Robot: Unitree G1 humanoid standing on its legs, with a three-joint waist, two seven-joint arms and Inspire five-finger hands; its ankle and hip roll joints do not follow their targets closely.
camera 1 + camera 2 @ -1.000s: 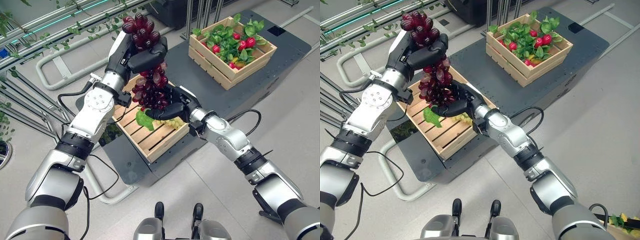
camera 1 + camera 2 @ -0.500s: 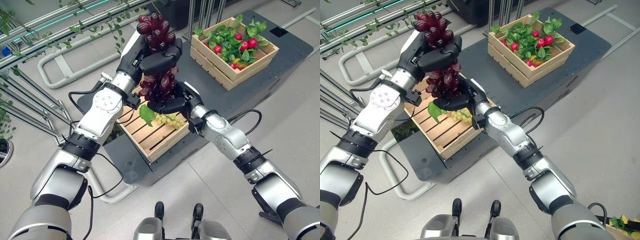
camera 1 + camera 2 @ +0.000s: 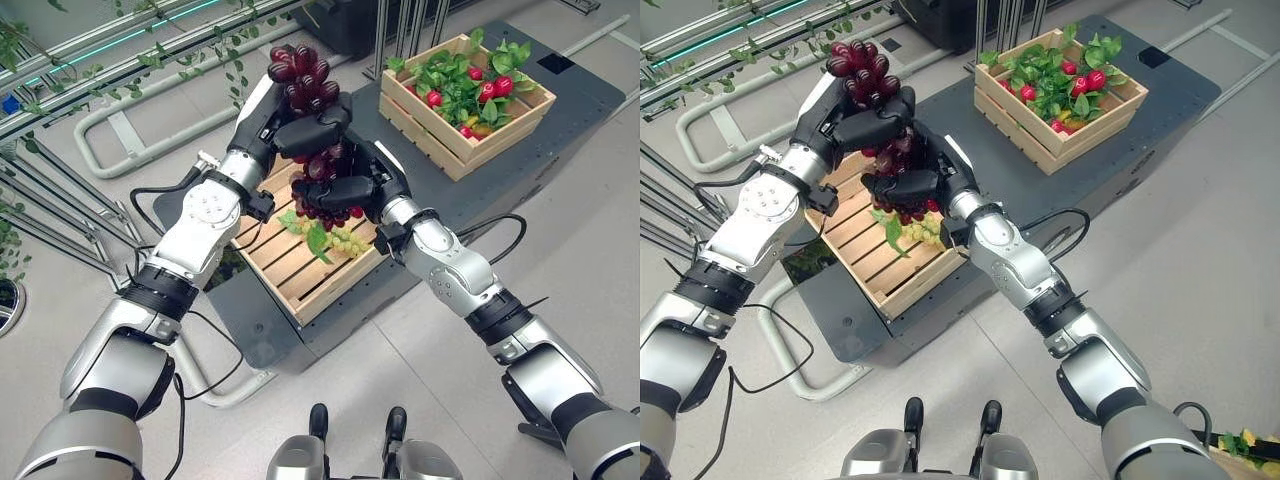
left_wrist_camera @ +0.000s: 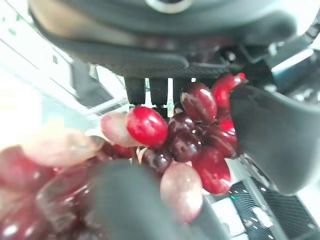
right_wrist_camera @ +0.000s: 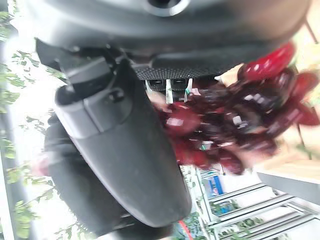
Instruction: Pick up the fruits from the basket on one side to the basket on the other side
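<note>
Grapes (image 3: 312,120) clasped by left hand (image 3: 285,120), right hand (image 3: 362,188) open around them, above crate (image 3: 300,270).

Near crate (image 3: 300,270) left on platform (image 3: 420,190), grape bunch (image 3: 315,150) above it between both hands, far crate (image 3: 462,125) right, holding leafy fruit (image 3: 470,85).

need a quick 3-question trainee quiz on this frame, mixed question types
1. True or false: both the left hand and the right hand grip the red grape bunch.
2. The near crate below the hands holds: A) green grapes B) bananas C) bottles
3. Fill in: the far crate holds red fruits among green ____.

Key: 1 false; 2 A; 3 leaves
</note>
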